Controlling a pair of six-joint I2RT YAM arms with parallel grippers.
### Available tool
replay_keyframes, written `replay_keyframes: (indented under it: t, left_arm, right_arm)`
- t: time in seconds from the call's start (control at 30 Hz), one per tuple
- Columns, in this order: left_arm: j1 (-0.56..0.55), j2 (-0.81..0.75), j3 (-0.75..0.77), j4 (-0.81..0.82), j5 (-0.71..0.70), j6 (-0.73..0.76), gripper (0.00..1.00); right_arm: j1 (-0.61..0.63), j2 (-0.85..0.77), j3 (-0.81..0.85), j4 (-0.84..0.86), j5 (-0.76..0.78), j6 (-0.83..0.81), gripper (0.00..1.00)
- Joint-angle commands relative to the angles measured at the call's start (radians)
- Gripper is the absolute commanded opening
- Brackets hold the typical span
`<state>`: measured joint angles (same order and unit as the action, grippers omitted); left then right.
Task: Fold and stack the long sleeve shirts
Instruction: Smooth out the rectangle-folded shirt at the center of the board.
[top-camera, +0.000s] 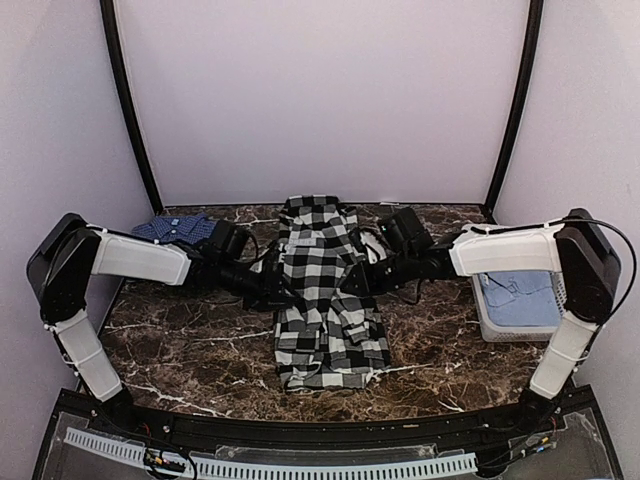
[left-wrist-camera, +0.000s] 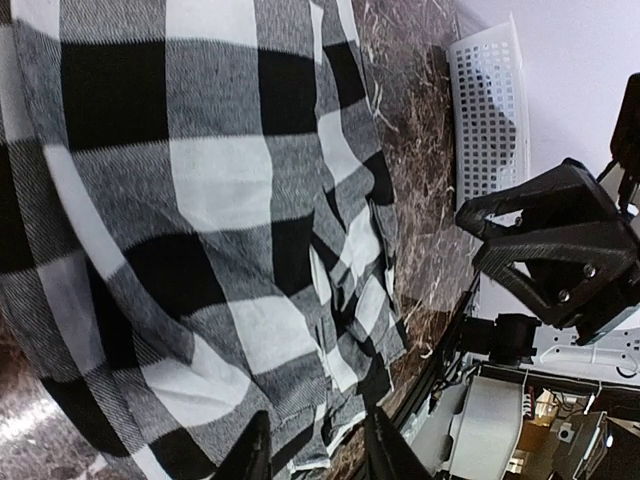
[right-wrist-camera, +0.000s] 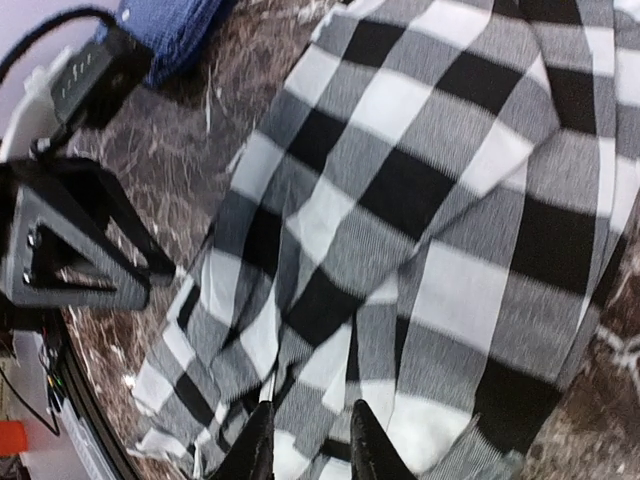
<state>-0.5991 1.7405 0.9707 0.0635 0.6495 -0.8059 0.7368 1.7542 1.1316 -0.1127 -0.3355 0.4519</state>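
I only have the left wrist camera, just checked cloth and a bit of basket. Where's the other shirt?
Observer: The dark blue shirt lies at the table's far left, beyond the left arm, apart from the checked shirt.
Operator: Anything in the basket?
Observer: Yes, the white basket holds a light blue cloth.
Operator: What's under the right pincer's tips?
Observer: The right pincer stands over bunched checked cloth, its tips apart.
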Motion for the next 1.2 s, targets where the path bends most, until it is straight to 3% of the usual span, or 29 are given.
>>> replay_keyframes:
  t: [0.0, 0.23, 0.5, 0.9, 1.03, 1.17]
  left_arm:
    - [-0.033, -0.056, -0.059, 0.0, 0.041, -0.012, 0.3]
    - [-0.063, -0.056, -0.106, -0.048, 0.036, 0.0, 0.28]
    - [-0.067, -0.033, -0.115, -0.093, 0.017, 0.028, 0.28]
    - [-0.067, -0.031, -0.121, -0.093, 0.007, 0.031, 0.27]
    - [-0.065, -0.032, -0.122, -0.096, 0.001, 0.035, 0.27]
    - [-0.067, -0.03, -0.124, -0.104, -0.004, 0.039, 0.27]
  right_arm:
    - [0.103, -0.122, -0.098, -0.074, 0.175, -0.041, 0.27]
    - [0.25, -0.161, -0.123, -0.173, 0.421, -0.05, 0.4]
    - [0.342, -0.01, -0.008, -0.336, 0.592, -0.051, 0.38]
    - [0.397, 0.078, 0.022, -0.362, 0.676, -0.039, 0.38]
    - [0.408, 0.109, 0.051, -0.373, 0.696, -0.04, 0.3]
    - [0.414, 0.097, 0.087, -0.398, 0.704, -0.053, 0.09]
